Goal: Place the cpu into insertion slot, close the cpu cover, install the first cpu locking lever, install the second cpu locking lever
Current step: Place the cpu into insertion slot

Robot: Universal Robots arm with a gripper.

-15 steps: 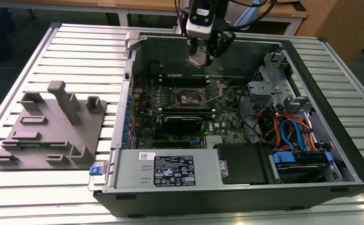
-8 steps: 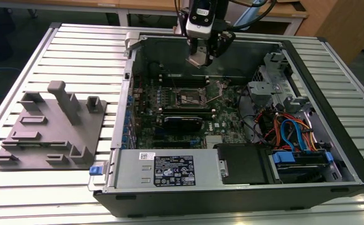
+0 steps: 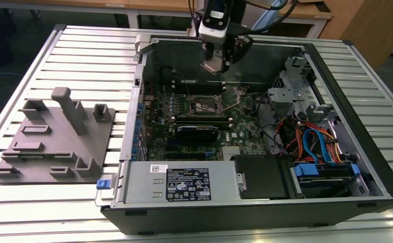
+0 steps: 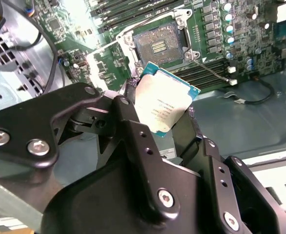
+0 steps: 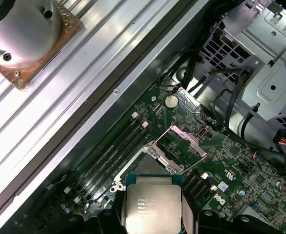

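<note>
Gripper [image 3: 216, 65] closed on the cpu [image 4: 163, 102], black fingers [image 4: 127, 114] clamping two opposite edges; chip sits tilted in the second wrist view, silver-grey top with faint print facing the camera, thin green rim showing. In the first wrist view the cpu [image 5: 153, 204] hangs between the fingers of the gripper [image 5: 153, 217], clear of the board. Arm drops in from the top of the exterior view, tool pointing almost straight down, poised over the far part of the case [image 3: 378, 167]. Slot [image 3: 206, 105] below it: dark square, metal rim, bare, contact field visible [image 4: 158, 46]. Cover [image 5: 181, 141] raised, a silver frame with green board seen through its cut-out. One thin wire lever [image 4: 210, 67] swung out beside the slot. Memory slots [image 5: 112, 146] run alongside. Green board [image 3: 182, 131] lies flat in the open case; grey power supply [image 3: 182, 185] at the near end, blue and orange cables [image 3: 317, 142] towards the exterior view's right. Case lies on a slatted metal table [image 3: 81, 50]. Grey moulded block [image 3: 54, 147] on the table at the exterior view's left, apart from the case. Wooden furniture [image 3: 358, 20] and dark floor [image 3: 14, 25] behind.
</note>
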